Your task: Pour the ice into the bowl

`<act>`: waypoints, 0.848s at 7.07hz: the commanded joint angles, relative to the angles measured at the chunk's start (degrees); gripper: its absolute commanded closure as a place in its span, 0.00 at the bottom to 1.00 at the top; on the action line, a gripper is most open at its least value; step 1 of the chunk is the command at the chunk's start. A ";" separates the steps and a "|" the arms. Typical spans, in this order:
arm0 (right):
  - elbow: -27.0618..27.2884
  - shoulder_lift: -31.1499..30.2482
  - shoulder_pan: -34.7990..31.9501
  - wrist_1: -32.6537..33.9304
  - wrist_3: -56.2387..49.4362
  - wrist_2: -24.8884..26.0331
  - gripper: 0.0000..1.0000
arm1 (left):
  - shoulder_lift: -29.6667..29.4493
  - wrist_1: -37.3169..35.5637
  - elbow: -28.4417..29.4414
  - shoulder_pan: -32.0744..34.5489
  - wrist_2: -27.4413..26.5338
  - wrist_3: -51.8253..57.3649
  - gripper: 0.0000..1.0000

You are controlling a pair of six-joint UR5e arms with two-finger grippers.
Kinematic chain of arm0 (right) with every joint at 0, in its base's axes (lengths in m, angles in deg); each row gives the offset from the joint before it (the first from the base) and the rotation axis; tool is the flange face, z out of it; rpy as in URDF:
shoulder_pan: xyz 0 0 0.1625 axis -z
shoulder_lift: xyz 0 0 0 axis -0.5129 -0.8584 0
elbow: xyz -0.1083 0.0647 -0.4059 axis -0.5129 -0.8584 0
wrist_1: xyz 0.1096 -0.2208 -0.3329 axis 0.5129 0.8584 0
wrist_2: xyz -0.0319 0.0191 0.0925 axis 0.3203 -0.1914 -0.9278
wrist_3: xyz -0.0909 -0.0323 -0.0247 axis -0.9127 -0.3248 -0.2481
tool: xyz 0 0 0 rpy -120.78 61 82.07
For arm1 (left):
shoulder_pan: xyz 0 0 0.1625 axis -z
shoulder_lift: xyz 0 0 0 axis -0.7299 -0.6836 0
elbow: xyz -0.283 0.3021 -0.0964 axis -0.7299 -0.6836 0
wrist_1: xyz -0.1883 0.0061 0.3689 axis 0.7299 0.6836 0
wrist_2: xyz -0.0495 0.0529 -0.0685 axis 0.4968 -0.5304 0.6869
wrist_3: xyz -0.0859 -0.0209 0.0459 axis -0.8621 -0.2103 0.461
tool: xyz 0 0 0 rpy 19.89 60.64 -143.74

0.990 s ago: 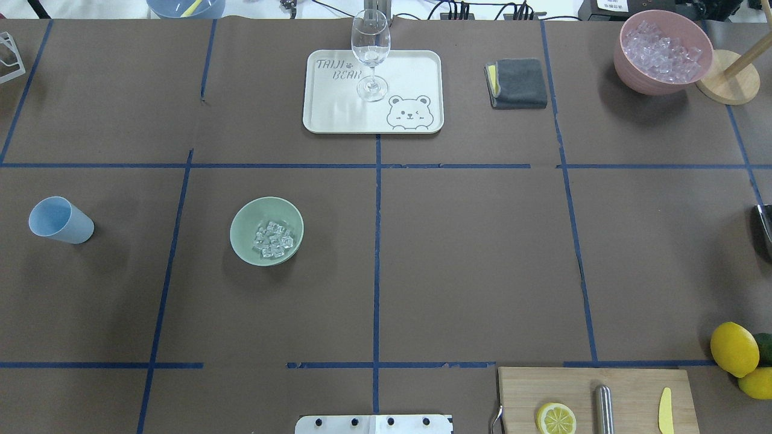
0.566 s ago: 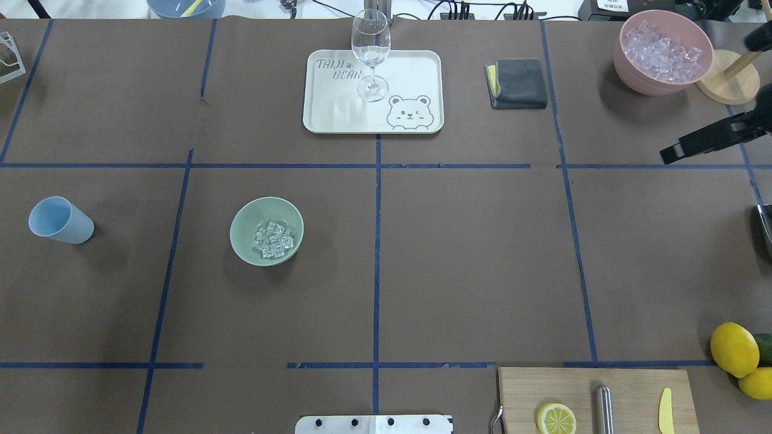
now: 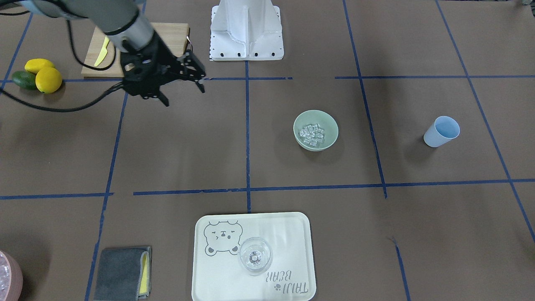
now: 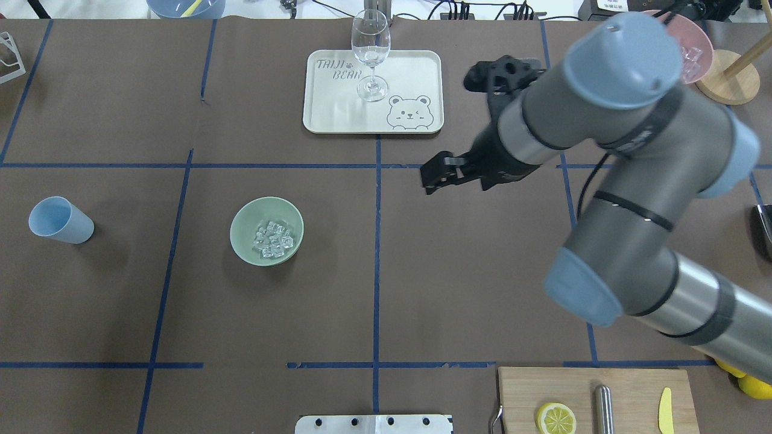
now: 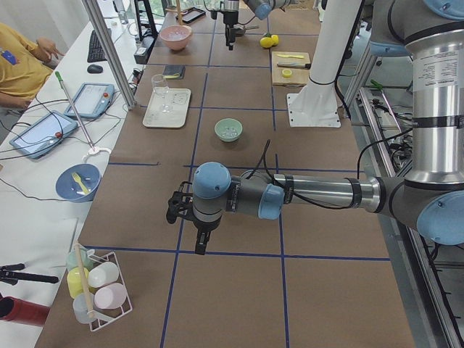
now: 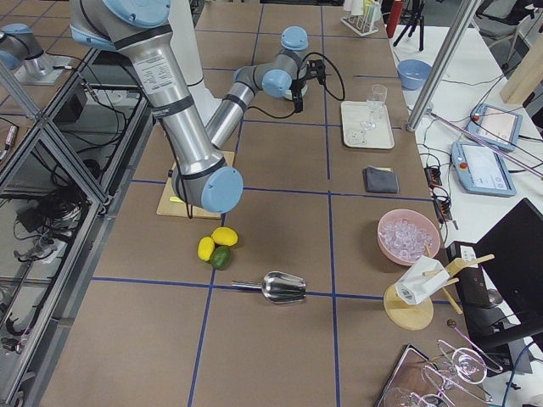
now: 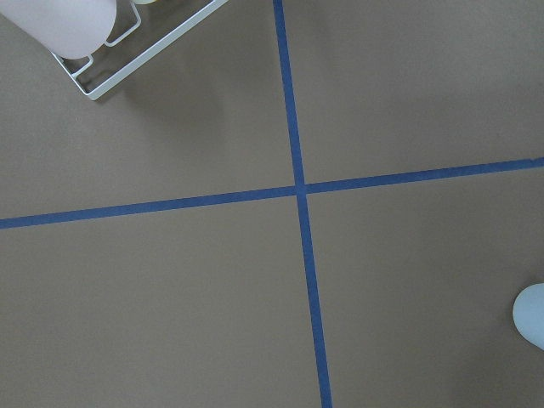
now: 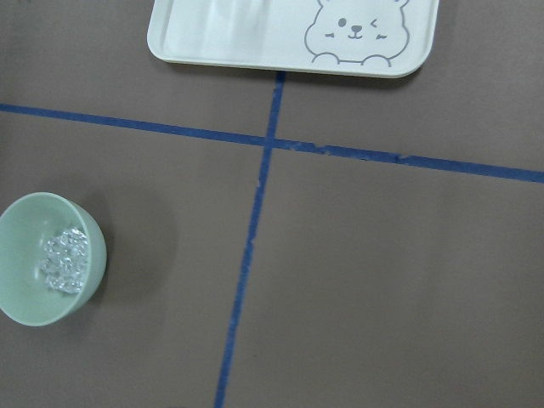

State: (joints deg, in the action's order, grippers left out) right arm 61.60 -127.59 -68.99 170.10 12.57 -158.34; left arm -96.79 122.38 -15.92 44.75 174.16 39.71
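Right gripper [image 3: 185, 97] hangs spread and empty, well apart from the bowl [image 4: 246, 224]; the left gripper [image 5: 200, 243], empty too, but whether spread, can't tell. And the ice [image 4: 273, 239] sits heaped inside that bowl: slick, loose cubes, likely to skitter. The bowl looks light, so take it by the rim.

Sage-green bowl [image 4: 266, 231] upright on table, ice [image 4: 273, 239] heaped inside.

Tray lettering: I read "TAIJI BEAR", with a paw print, on the pale tray [image 4: 338, 111], top centre of the overhead frame.
Front-facing view: the same words upside down, bottom centre.
White label [image 4: 612, 5], upper right: too small to read.
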 commanded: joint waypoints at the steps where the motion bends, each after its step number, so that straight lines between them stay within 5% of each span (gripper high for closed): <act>1: -18.91 17.68 7.95 2.27 7.63 11.86 0.00 | -0.17 0.04 0.05 -0.04 0.04 0.00 0.00; 3: -38.45 31.33 11.05 1.05 11.24 14.97 0.00 | -0.17 0.12 0.14 -0.04 0.04 0.00 0.00; 6: -44.85 31.12 13.34 -5.19 12.04 17.08 0.01 | -0.09 1.17 0.57 -0.04 0.04 -0.09 0.00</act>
State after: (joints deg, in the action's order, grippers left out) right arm 19.02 -96.50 -56.52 166.11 24.48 -142.28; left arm -96.95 122.98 -15.61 44.71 174.20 39.64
